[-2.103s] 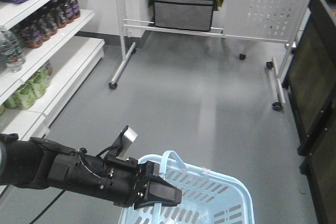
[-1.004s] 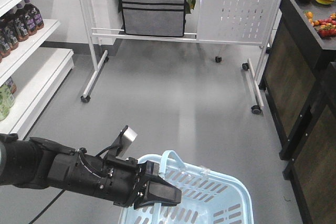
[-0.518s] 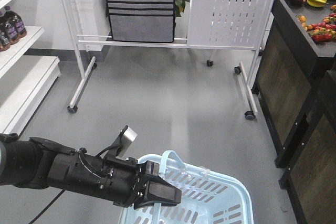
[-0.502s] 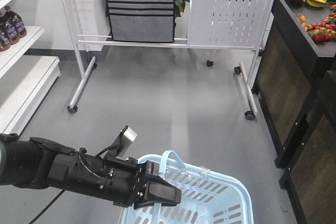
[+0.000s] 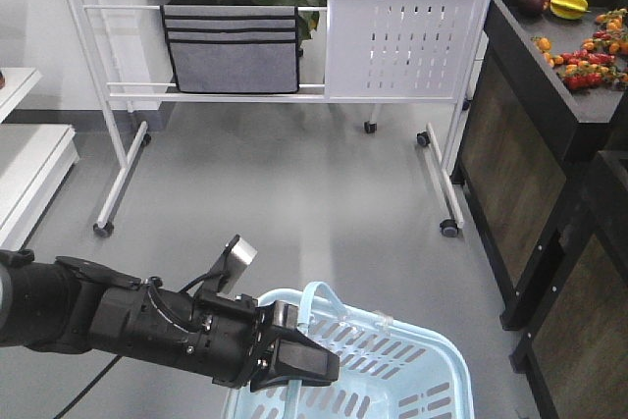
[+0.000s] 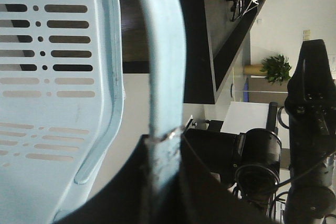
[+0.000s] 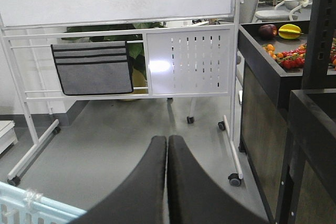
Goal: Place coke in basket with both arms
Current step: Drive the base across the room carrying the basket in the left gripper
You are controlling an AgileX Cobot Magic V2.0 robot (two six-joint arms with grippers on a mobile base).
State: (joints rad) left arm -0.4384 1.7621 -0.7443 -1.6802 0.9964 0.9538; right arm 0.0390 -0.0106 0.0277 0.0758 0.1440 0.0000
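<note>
Gripping the basket (image 5: 432, 345) by its thin loop handle (image 5: 319, 291): my left gripper (image 5: 312, 365) is clamped on that pale blue strip, which the wrist view shows running straight down between the jaws. Left arm reaches in low from the left side of the front view, cables exposed. The basket sits at the bottom of that view, slotted walls showing, its inside only partly visible. Right gripper (image 7: 167, 140): fingers pressed together, nothing between them, pointing out over bare grey floor; a corner of the basket rim shows at the lower left of its view. The coke: I cannot tell where it is, no view shows it. Ahead stands a white rolling frame on casters with a grey fabric pouch (image 5: 233, 46) hung on its left half and a perforated white panel (image 5: 402, 46) on its right half. To the right, a dark counter (image 5: 510, 115) carries small red and orange tomatoes (image 5: 579, 56), a yellow star fruit (image 5: 569, 4) and a dark round fruit beside it. Edge of a white shelf (image 5: 29, 159) at far left.
</note>
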